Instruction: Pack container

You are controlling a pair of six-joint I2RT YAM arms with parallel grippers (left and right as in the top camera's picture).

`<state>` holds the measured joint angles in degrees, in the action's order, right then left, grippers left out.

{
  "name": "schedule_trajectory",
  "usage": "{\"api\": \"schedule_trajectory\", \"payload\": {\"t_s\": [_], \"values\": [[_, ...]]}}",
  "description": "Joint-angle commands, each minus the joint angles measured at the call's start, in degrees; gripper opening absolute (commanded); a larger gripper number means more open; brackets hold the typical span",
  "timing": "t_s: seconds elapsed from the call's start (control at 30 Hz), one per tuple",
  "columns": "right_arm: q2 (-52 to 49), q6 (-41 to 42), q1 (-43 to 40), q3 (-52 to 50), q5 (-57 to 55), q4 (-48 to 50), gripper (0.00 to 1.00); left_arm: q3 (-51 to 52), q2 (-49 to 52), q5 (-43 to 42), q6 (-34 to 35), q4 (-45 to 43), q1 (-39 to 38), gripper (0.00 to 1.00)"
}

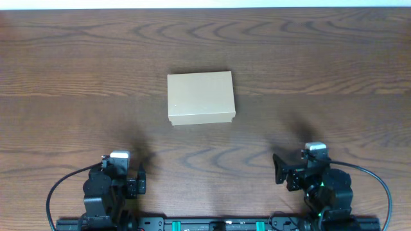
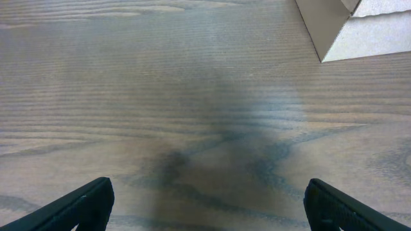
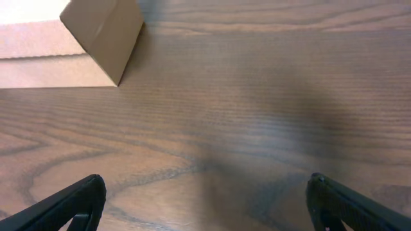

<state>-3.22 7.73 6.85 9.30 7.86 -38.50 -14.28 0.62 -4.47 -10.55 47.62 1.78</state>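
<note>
**Closed cardboard box at mid-tabletop, both arms drawn back**

The box [image 1: 200,97] is plain tan cardboard, rectangular, with its flap lid down flat, so the top is one unmarked panel. A thin strip of its near side wall shows below the lid's edge in the overhead view. It stands on the dark wood-grain tabletop [image 1: 321,64], about midway between the two arms and well ahead of them, touching neither.

Both arms sit folded low at the near edge of the tabletop. The left gripper [image 1: 138,184] points forward over bare wood, its fingers [image 2: 90,202] spread wide apart and holding nothing. A corner of the box shows at the upper right of its wrist view. The right gripper [image 1: 280,171] is likewise spread wide and empty, with a box corner at the upper left of its wrist view.

The box's long axis runs left to right across the tabletop, turned only slightly off square. One long side faces the arms.
</note>
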Motion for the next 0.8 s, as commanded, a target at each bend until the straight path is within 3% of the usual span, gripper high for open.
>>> {"api": "schedule_trajectory", "payload": {"t_s": [0.0,0.77], "values": [[1.6,1.0,-0.5,-0.2,-0.4,-0.1,0.99,1.0,-0.4,0.4,-0.2,3.2,0.1,0.95],[2.6,1.0,-0.5,-0.2,-0.4,-0.1,0.99,1.0,-0.4,0.4,-0.2,3.2,0.1,0.95]]}}
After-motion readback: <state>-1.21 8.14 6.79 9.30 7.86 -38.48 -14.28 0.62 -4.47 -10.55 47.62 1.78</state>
